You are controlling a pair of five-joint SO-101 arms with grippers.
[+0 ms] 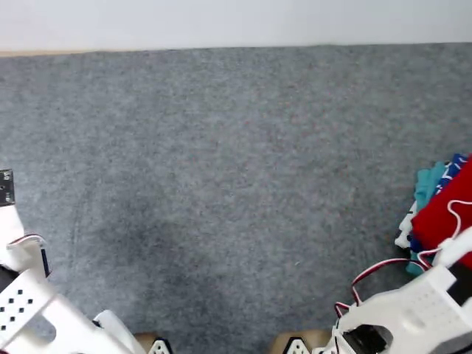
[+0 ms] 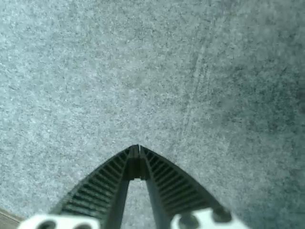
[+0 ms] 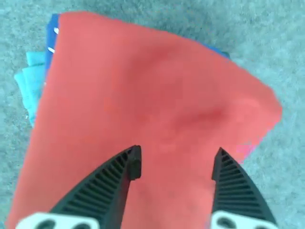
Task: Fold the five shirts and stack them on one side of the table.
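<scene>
The left arm [image 1: 29, 302] sits low at the near-left corner of the high view, white body angled inward. The left pincer [image 2: 139, 149] is closed, its 2 ribbed black fingers meeting at the tips. The right arm [image 1: 413, 302] sits at the near-right corner. The right pincer [image 3: 178, 160] is spread wide, its 2 fingertips well apart, pointing downward.

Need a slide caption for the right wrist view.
Right gripper, open, over the red shirt topping the stack on the grey table.
</scene>
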